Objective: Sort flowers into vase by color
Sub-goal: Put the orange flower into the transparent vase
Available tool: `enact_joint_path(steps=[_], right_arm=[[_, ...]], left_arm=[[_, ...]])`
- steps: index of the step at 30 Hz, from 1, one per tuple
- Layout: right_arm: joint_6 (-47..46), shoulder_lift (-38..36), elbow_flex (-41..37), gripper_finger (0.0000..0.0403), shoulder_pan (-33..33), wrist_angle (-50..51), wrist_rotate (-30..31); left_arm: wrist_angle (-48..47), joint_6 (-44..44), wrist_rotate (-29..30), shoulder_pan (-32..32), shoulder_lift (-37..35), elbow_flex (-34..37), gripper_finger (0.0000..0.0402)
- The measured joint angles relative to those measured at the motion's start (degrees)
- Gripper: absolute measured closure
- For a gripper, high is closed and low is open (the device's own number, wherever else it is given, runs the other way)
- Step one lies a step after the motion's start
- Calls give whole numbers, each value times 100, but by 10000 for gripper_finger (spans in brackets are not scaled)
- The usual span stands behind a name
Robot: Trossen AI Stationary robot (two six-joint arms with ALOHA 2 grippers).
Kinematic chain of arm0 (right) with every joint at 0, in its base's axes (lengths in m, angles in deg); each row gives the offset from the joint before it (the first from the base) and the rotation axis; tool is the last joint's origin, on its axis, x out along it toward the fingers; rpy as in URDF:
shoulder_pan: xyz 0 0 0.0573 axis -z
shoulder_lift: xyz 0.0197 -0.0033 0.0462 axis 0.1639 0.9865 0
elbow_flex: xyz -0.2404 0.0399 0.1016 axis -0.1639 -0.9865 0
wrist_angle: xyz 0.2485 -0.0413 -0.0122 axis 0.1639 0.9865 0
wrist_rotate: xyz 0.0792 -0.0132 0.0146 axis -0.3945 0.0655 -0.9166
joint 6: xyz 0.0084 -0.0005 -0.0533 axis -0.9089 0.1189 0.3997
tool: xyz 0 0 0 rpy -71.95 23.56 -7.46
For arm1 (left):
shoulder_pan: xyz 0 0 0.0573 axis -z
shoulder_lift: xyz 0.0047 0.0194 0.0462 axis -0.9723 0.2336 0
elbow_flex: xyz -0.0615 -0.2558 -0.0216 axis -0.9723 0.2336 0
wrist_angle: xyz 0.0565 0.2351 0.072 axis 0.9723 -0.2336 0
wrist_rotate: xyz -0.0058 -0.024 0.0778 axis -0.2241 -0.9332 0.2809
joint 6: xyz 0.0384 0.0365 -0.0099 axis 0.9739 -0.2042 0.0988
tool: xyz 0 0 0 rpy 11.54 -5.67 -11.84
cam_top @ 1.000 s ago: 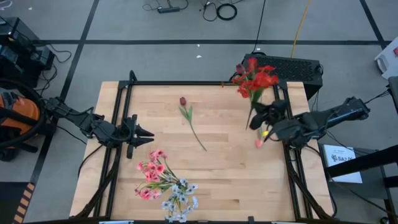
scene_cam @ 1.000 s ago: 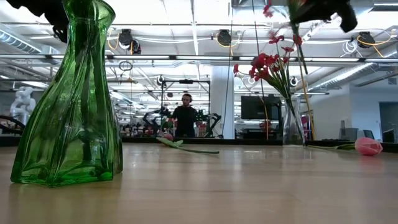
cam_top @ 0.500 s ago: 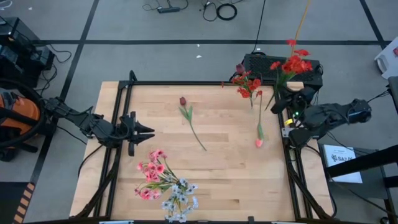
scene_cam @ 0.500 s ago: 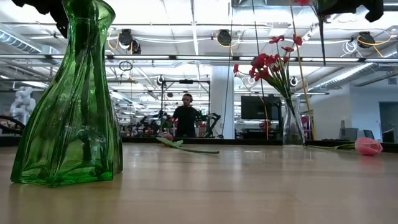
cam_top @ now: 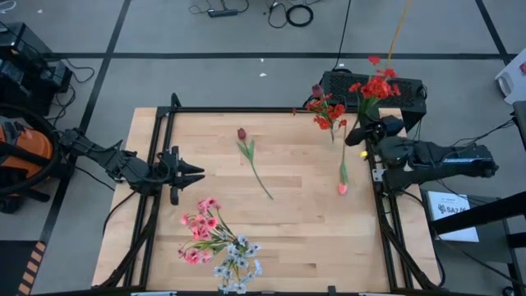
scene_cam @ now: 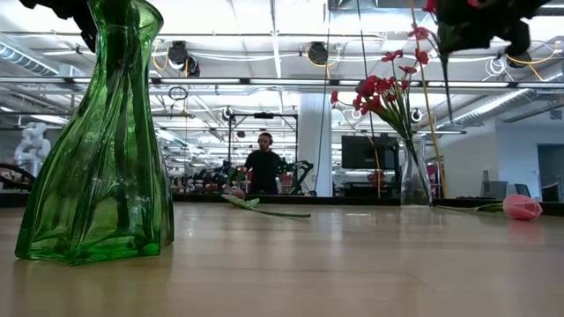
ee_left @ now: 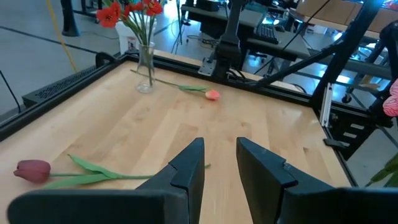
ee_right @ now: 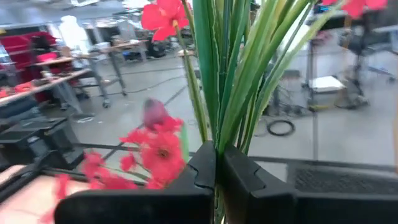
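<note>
Right gripper (cam_top: 367, 140) at the table's far right edge, fingers clamped tight on the green stems of a bright red flower bunch (cam_top: 374, 85), held in the air just beside the clear glass vase (ee_left: 145, 68) with red flowers in it. Left gripper (cam_top: 196, 173) parked at the left side, fingers slightly apart, empty. Maroon tulip bud (cam_top: 242, 133) lies mid-table, pink tulip (cam_top: 341, 188) near the vase, pink and whitish sprays (cam_top: 215, 243) at the near edge.

Table (cam_top: 304, 214) centre-right bare, free passage. Obstacles: maroon tulip (cam_top: 251, 154) mid-table, pink tulip (cam_top: 343, 174) nr right edge, clear vase (cam_top: 333, 130) far-right corner, pink/white bunch (cam_top: 215, 242) nr front edge.
</note>
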Motion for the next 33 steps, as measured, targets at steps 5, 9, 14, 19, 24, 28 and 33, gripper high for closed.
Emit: enact_joint_path(steps=[5,9,14,19,24,28,33], right_arm=[[1890,-36,-2,402,586,-1496,-876],[2445,-200,0,402,1203,-1840,-1423],[2611,-197,0,403,2151,-1979,-2748],[2675,102,2,403,3123,-2023,-3662],[2674,306,-68,403,4023,-2179,-4880],[2324,384,-720,403,4672,-2996,-5895],[1965,354,-1440,402,5014,-4043,-6479]], left_arm=[[0,-2,52,0,0,0,301],[0,-4,145,0,0,0,301],[-2,0,151,0,-2,0,301],[-2,2,214,0,0,0,301],[-4,2,266,0,0,0,301],[-7,2,280,0,0,0,301],[-7,-29,280,0,0,0,301]])
